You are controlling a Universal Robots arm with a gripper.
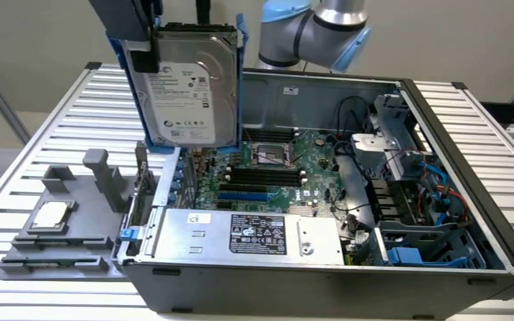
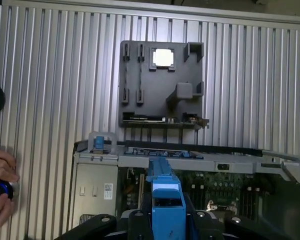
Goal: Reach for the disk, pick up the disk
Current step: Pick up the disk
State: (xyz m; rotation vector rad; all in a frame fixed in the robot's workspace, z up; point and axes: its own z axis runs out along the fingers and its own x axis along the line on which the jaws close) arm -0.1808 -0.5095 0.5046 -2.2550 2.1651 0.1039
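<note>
Disk (image 1: 190,90) in blue carrier hangs upright between the fingers (image 1: 139,40), gripper (image 2: 167,217) clamped on it, lifted above the open computer case (image 1: 471,167).

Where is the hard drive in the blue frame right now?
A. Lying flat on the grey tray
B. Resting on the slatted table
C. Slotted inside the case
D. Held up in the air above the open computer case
D: the disk hangs upright in the tool, above the open computer case.
</note>
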